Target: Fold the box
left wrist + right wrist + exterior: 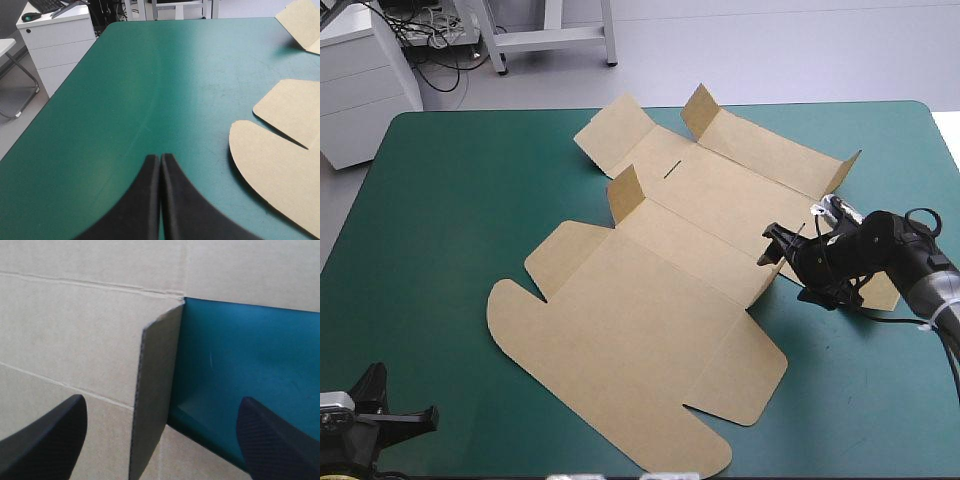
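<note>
Box: your brown cut board sheet [650, 290] lies mostly flat, mid-table.
Right gripper [767, 246]: wide apart, straddling the raised right flap [155, 390], gripping nothing.
Left gripper [160, 159]: closed, empty, near left.

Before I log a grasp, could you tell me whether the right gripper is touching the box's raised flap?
Apart. In the right wrist view the raised flap stands between the fingers of the open right gripper, with a clear gap on each side.
</note>
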You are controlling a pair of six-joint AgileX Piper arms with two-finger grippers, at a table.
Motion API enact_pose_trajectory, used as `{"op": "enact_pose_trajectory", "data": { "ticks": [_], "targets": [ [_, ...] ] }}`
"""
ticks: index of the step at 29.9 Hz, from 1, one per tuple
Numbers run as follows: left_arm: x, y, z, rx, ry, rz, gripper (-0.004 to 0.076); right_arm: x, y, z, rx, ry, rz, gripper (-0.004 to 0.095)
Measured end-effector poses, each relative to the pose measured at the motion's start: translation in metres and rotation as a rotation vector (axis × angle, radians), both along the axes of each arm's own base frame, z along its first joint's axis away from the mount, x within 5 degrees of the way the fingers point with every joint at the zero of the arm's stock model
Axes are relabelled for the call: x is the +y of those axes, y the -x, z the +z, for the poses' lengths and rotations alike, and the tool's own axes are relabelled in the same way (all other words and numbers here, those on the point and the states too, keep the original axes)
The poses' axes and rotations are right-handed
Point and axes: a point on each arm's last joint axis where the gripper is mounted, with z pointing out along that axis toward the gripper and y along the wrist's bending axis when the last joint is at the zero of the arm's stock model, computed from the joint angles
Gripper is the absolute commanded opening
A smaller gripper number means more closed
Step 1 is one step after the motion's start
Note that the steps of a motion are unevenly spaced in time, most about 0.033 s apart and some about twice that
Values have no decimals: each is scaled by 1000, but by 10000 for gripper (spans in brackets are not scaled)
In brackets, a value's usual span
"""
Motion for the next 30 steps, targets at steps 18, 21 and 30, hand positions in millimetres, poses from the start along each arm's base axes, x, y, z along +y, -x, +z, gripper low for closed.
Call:
{"op": "enact_pose_trajectory", "data": {
  "ticks": [18,21,30],
  "targets": [
    [0,0,0,-2,0,0,-32,10,-15,-30,108,-3,-58,737],
    [0,0,0,-2,0,0,-32,16,-18,-38,126,-1,-44,656],
    [0,0,0,-3,0,-1,-32,21,-22,-37,121,-10,-38,-4]
  ]
}}
